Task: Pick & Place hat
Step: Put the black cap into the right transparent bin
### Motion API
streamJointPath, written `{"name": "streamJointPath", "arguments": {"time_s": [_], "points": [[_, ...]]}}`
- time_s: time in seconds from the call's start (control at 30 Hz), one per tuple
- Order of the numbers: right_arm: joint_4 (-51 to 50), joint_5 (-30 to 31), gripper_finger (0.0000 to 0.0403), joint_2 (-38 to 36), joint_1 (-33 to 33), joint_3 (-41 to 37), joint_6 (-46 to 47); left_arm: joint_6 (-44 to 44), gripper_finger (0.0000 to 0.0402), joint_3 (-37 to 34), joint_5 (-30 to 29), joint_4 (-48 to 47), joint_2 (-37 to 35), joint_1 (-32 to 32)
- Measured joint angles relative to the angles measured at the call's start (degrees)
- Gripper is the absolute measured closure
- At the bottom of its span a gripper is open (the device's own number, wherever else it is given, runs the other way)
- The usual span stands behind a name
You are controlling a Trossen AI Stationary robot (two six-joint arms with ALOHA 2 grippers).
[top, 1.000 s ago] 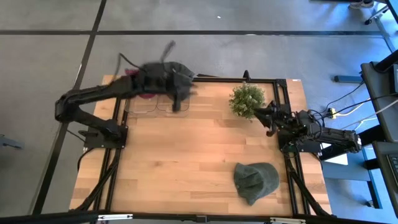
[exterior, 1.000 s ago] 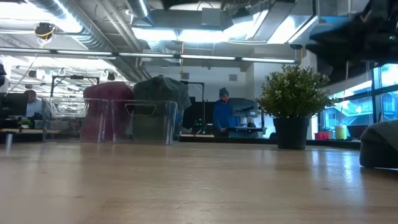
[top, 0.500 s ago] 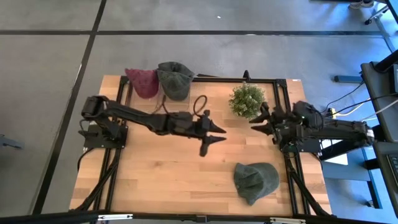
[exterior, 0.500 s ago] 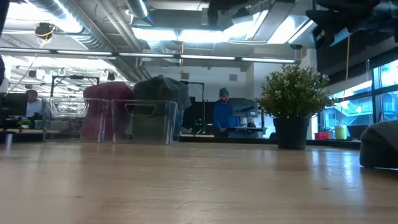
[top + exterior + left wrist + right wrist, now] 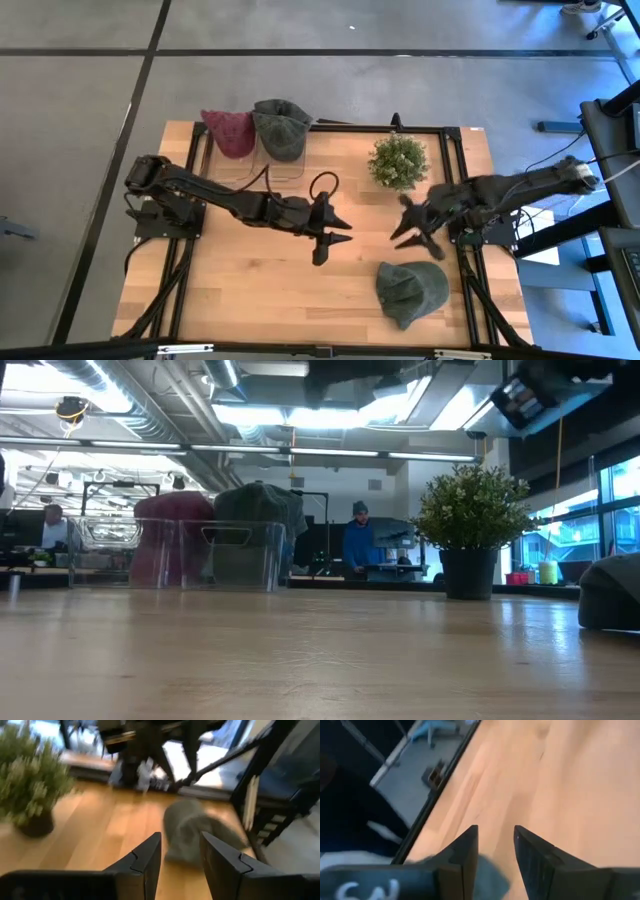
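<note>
A grey-green hat (image 5: 410, 290) lies flat on the table near the near right corner. It also shows in the left wrist view (image 5: 192, 832) and at the right edge of the low view (image 5: 610, 592). My left gripper (image 5: 333, 240) hovers open over the table's middle, left of the hat, its fingers (image 5: 145, 857) pointing toward it. My right gripper (image 5: 415, 238) hovers open just beyond the hat's far side; its wrist view (image 5: 496, 850) looks down on bare wood. Neither gripper touches anything.
A red hat (image 5: 230, 130) and a green hat (image 5: 280, 128) sit in clear bins (image 5: 215, 555) at the far left edge. A potted plant (image 5: 397, 160) stands at the far right. Bare wood (image 5: 260, 290) lies near and left of the hat.
My left arm has swung from the bins at the far edge out over the table's middle, toward the near right. My right gripper has moved from beside the plant toward the near edge and the hat. The hat has stayed where it was.
</note>
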Motion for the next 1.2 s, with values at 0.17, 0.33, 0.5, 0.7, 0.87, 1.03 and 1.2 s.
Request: {"name": "streamJointPath", "arguments": {"time_s": [0.17, 0.33, 0.5, 0.7, 0.87, 1.03, 1.2], "points": [[-0.4, -0.5, 0.0276, 8.9, 7.1, -0.8, 9.2, -0.7, 0.0274, -1.0, -4.7, -3.4, -2.6, -3.7], [0.2, -1.0, 0.0276, 17.3, 10.5, -2.1, 17.8, -4.3, 0.0274, -7.4, -12.4, -0.6, -4.8, -7.3], [5.8, -4.9, 0.0272, 24.4, 11.1, -2.2, 19.4, -9.6, 0.0274, -12.4, -18.1, 4.3, -6.7, -9.2], [10.0, -2.2, 0.0207, 28.7, 11.1, -2.2, 17.2, -10.2, 0.0274, -13.1, -19.0, 6.9, -7.1, -10.5], [10.0, -2.3, 0.0148, 29.9, 11.4, -2.2, 14.0, -10.2, 0.0274, -13.1, -19.1, 6.5, -7.1, -10.5], [11.4, -2.5, 0.0123, 30.0, 12.3, -2.2, 11.8, -10.2, 0.0274, -13.1, -19.0, 6.4, -7.1, -10.5], [11.7, -1.8, 0.0121, 30.0, 12.3, -2.2, 15.9, -10.2, 0.0274, -13.1, -19.0, 6.2, -7.1, -10.5]]}}
